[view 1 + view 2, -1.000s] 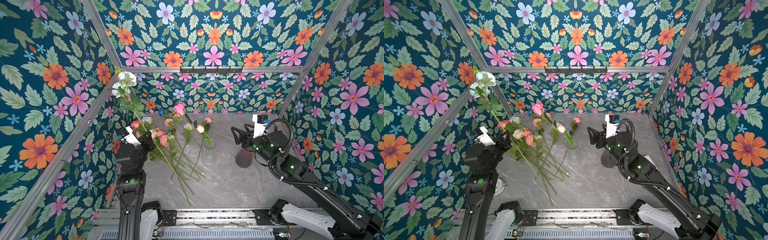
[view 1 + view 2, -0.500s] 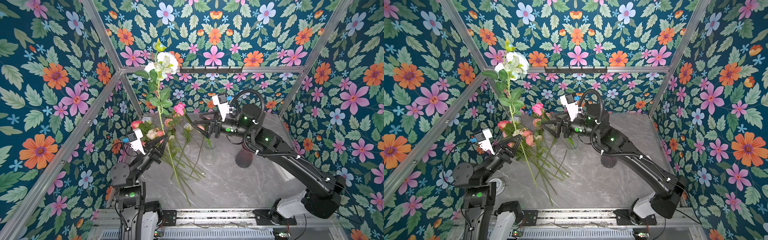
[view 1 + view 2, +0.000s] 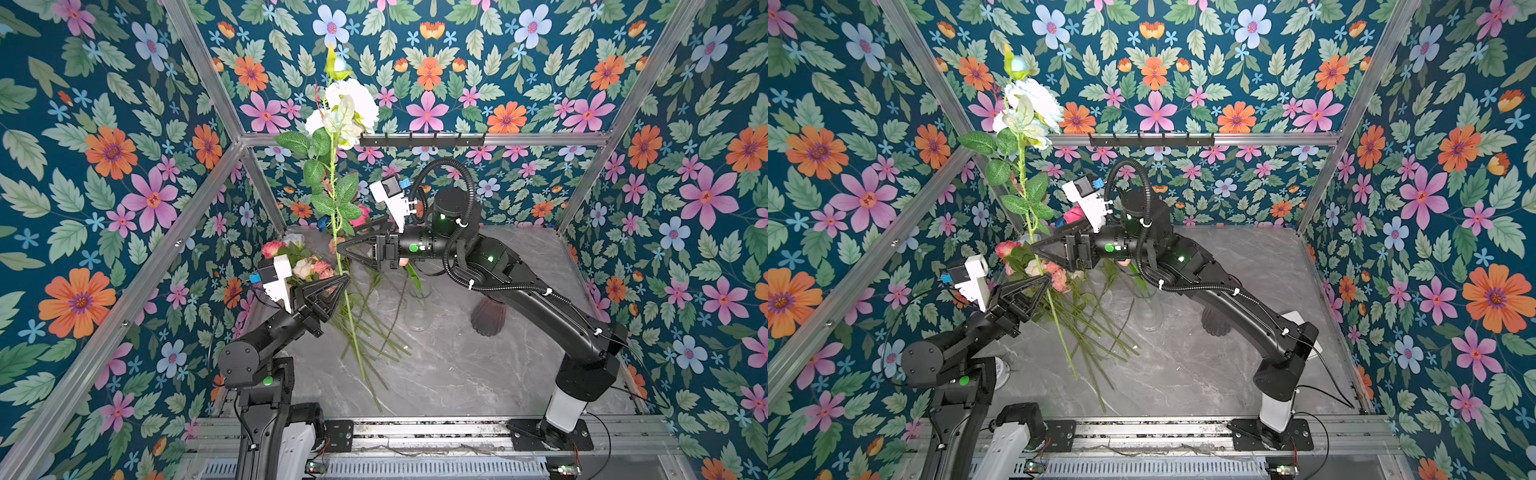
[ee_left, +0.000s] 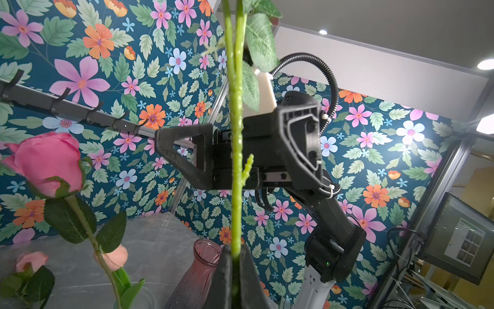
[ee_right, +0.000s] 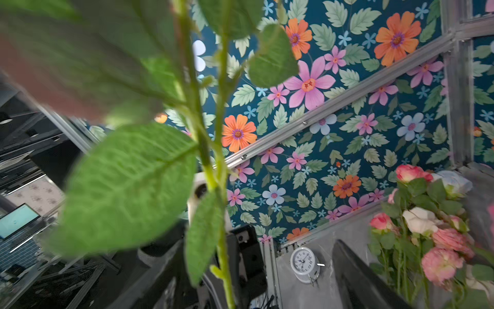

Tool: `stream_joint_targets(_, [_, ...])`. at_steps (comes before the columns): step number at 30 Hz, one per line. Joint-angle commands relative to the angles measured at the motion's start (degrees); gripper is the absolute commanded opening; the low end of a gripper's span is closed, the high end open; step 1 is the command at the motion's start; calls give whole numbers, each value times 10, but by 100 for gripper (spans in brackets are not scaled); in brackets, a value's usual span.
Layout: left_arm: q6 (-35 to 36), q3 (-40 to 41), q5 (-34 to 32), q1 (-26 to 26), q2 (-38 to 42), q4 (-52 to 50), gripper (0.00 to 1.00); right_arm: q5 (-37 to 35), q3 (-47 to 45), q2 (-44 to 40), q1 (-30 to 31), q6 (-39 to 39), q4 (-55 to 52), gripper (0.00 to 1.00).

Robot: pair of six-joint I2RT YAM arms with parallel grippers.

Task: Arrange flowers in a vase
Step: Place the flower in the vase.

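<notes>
My left gripper (image 3: 343,284) (image 3: 1047,281) is shut on the green stem (image 4: 236,187) of a white flower (image 3: 350,109) (image 3: 1030,109), which it holds upright above the table. My right gripper (image 3: 343,250) (image 3: 1037,249) is open, higher up that same stem. The stem (image 5: 224,262) passes between its fingers (image 5: 355,278), apart from them. More flowers (image 3: 312,267) (image 5: 430,240), pink, peach and white, lie heaped at the back left. A clear glass vase (image 3: 1148,312) holds a pink rose (image 4: 48,160). A dark pink vase (image 3: 490,319) (image 4: 197,267) stands to its right.
Long stems (image 3: 376,336) of the heap fan across the grey marbled table (image 3: 478,374). A small white clock (image 5: 304,263) (image 3: 1000,370) sits by the left arm's base. A black hook rail (image 3: 419,139) runs along the back wall. Floral walls close in three sides.
My right arm swung from the right side across to the stem. My left arm tipped the white flower from leaning left to upright, nearer the middle.
</notes>
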State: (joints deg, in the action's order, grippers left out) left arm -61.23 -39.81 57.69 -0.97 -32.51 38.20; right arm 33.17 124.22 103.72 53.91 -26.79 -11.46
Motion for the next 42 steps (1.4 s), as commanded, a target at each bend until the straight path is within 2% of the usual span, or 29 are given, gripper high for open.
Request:
stream_joint_targets(1, [1,4,5,6,-7,26,0,28,52,28,5,-12,-18,77])
stream_joint_targets(4, [4,10,1,16,-12,28,0,46,117,67,10,-15,-48,65])
stream_joint_targets(6, [8,11,-2,25,-17,27,0,51,150,90,11,-14,-70,52])
stream_joint_targets(9, [22,9,-9,44,-24,15,0,46,160,97,12,-13,-71,20])
stream_joint_targets(10, [33,5,-14,51,-27,0,0,41,156,94,12,-9,-70,4])
stream_joint_targets(11, [45,1,-23,58,-28,-17,0,33,148,87,12,-4,-69,0])
stream_joint_targets(12, [57,-3,-30,63,-27,-35,19,25,136,78,11,2,-68,0])
stream_joint_targets(13, [69,-5,-40,66,-25,-51,47,12,116,64,12,12,-64,0])
stream_joint_targets(14, [77,-5,-51,67,-23,-65,71,-3,88,41,11,23,-58,0])
stream_joint_targets(15, [86,-6,-62,67,-21,-79,86,-20,58,19,12,35,-51,0])
stream_joint_targets(16, [92,-5,-66,67,-22,-84,94,-41,17,-11,11,48,-41,0])
stream_joint_targets(17, [93,-4,-74,67,-21,-88,97,-65,-27,-45,11,65,-30,0])
stream_joint_targets(21, [131,-9,-139,67,-9,-158,100,-172,-174,-186,2,123,5,0])
stream_joint_targets(25, [207,-24,-282,67,11,-307,100,-255,-270,-290,-26,161,46,0])
stream_joint_targets(27, [233,-29,-342,67,14,-360,99,-266,-286,-311,-50,165,68,0])
stream_joint_targets(29, [240,-26,-415,67,19,-408,100,-283,-283,-310,-63,189,89,0])
stream_joint_targets(32, [250,-9,-480,67,23,-442,99,-293,-259,-281,-72,231,115,0])
stream_joint_targets(37, [253,17,-494,66,26,-451,100,-277,-216,-217,-99,256,147,0])
stream_joint_targets(42, [264,20,-500,66,30,-466,99,-264,-204,-195,-121,264,165,0])
